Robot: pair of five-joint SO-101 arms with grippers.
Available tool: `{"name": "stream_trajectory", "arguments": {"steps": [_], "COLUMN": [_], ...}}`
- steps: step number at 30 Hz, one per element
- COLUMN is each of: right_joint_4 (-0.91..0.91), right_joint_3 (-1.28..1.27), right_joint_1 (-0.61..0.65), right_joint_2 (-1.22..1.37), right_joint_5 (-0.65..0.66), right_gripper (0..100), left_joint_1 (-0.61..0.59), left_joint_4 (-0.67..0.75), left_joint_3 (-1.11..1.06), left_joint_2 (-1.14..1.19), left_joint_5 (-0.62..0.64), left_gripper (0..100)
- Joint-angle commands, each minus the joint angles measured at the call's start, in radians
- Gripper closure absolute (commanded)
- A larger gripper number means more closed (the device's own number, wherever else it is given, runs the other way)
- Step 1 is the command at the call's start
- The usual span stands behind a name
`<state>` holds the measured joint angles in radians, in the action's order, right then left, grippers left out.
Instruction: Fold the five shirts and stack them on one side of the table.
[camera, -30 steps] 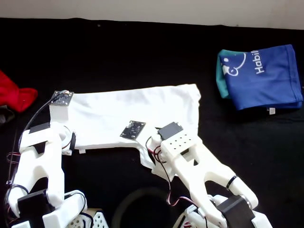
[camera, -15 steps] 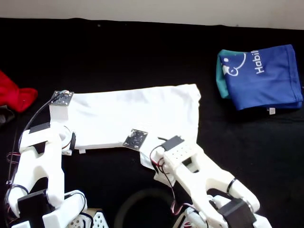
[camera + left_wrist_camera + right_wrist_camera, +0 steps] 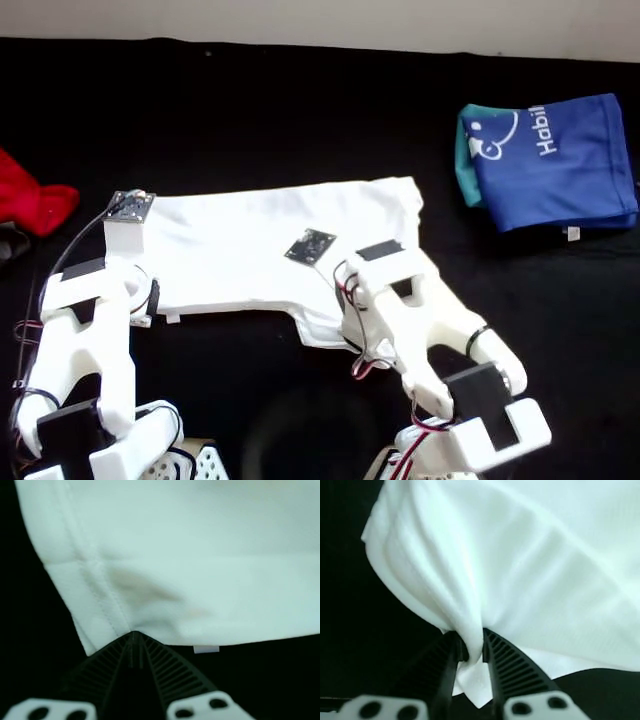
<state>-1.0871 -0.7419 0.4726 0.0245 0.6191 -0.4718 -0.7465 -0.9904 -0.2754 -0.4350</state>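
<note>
shirt (image 3: 250, 245) hem pinched in left gripper (image 3: 134, 636), bunched fold in right gripper (image 3: 472, 652).

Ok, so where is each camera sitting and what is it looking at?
High view: fixed above, looking down on the black table; shows the left arm, right arm, white shirt, blue shirt and red shirt.
Left wrist view: on the left arm's wrist, looking along the left tool, shut on the white shirt's hem.
Right wrist view: on the right arm's wrist, looking along the right tool, pinching bunched white shirt.
Shared: all three show the white shirt.
</note>
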Motion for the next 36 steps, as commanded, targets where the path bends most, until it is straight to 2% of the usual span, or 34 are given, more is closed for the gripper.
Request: {"name": "stream_trajectory", "arguments": {"steps": [1,5,9,13,17,31,33,36], "right_joint_4": [-0.013,-0.027,-0.051,-0.094,-0.091,-0.176,-0.197,-0.205], "right_joint_3": [0.008,0.008,0.058,0.196,0.348,1.020,1.099,1.211], "right_joint_1": [-0.005,-0.016,-0.079,-0.151,-0.166,-0.163,-0.163,-0.168], "right_joint_2": [0.008,-0.117,-0.214,-0.219,-0.208,0.427,0.504,0.593], "right_joint_5": [0.009,0.011,0.014,0.015,0.015,0.008,-0.011,-0.109], "right_gripper": [99.3,99.3,99.3,99.3,99.3,98.4,93.7,81.0], "left_joint_1": [-0.008,-0.008,-0.008,-0.008,-0.008,-0.008,-0.008,-0.008], "left_joint_4": [0.025,0.025,0.025,0.025,0.025,0.025,0.025,0.025], "left_joint_3": [-0.004,-0.004,-0.004,-0.004,-0.004,-0.005,-0.005,-0.005], "left_joint_2": [-0.001,-0.001,-0.001,-0.001,-0.001,-0.001,-0.001,-0.001], "left_joint_5": [-0.006,-0.006,-0.006,-0.006,-0.006,-0.006,-0.006,-0.006], "left_gripper": [99,99,99,99,99,99,99,99]}}
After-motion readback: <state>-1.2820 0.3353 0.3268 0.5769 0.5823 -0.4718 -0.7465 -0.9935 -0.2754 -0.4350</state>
